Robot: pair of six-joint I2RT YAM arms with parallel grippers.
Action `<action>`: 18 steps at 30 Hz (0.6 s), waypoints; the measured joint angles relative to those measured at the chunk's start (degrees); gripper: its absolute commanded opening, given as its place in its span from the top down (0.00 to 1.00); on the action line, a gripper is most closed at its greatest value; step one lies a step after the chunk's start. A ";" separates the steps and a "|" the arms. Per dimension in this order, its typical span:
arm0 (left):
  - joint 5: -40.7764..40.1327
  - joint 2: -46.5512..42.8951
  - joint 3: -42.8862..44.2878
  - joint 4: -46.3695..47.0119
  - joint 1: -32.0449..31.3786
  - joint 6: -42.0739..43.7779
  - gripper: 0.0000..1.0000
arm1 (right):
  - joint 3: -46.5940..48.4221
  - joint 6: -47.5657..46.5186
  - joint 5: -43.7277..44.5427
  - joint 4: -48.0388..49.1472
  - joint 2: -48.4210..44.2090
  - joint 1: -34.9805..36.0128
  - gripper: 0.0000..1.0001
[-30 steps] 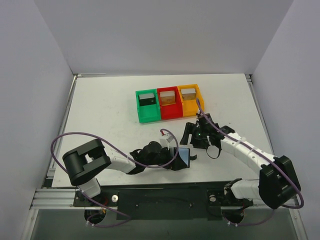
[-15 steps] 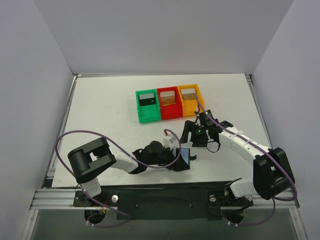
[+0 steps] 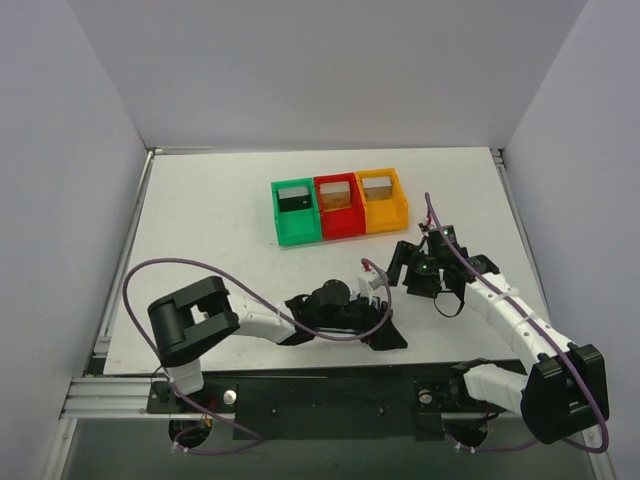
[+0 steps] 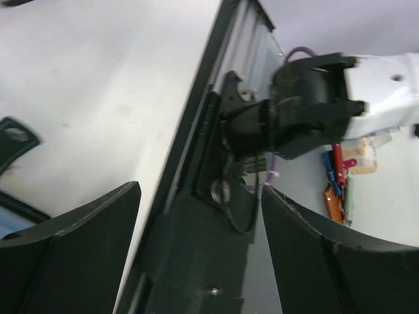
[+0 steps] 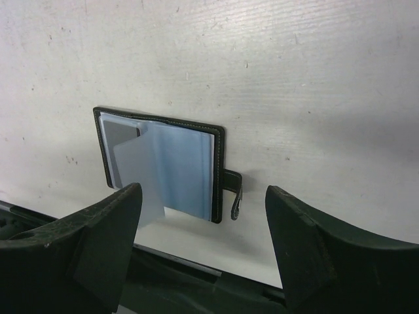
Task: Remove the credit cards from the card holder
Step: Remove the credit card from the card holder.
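Two pairs, both released: left jaws spread wide and empty, right jaws parted on nothing. Card holder [image 5: 160,167] lies unfolded, flat on the white counter [image 5: 294,78] by its near edge, facing the right jaws.

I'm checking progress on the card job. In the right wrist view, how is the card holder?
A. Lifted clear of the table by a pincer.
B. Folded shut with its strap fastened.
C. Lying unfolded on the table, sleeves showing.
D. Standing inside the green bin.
C: the card holder lies unfolded on the table, its pale sleeves facing up and its strap unfastened at one side.
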 measured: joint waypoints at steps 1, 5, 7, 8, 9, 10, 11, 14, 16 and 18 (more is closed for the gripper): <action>-0.02 -1.36 0.31 -0.87 -0.52 0.72 0.14 | -0.17 -0.02 0.02 -0.22 0.00 -0.07 0.29; -0.52 -9.60 0.52 -6.01 -1.77 2.84 0.14 | -0.46 -0.09 0.13 -0.57 -0.22 -0.15 0.29; -2.12 -15.10 0.24 -8.87 -1.75 3.98 0.14 | -0.70 -0.13 0.11 -0.57 -0.63 -0.15 0.29; -3.41 -18.34 -0.55 -9.99 -1.73 4.46 0.13 | -0.96 -0.13 0.11 -0.59 -0.96 -0.15 0.29; -5.38 -22.14 -1.95 -10.82 -1.70 4.72 0.13 | -1.29 -0.13 0.09 -0.59 -1.33 -0.15 0.30; -7.50 -26.40 -3.93 -11.93 -1.57 4.98 0.13 | -1.62 -0.13 0.04 -0.59 -1.75 -0.15 0.30; -9.40 -29.92 -5.66 -12.98 -1.46 4.98 0.13 | -1.92 -0.13 -0.13 -0.61 -2.12 -0.15 0.30; -16.46 -40.37 -11.63 -17.35 0.63 3.80 0.13 | -2.93 -0.09 -0.94 -0.13 -3.74 -0.02 0.31; -19.56 -43.60 -15.39 -19.50 4.13 2.16 0.15 | -3.61 0.09 -1.42 0.39 -5.29 0.63 0.33; -21.11 -44.39 -19.06 -21.27 8.20 0.52 0.16 | -3.85 0.20 -1.79 0.72 -6.75 1.68 0.35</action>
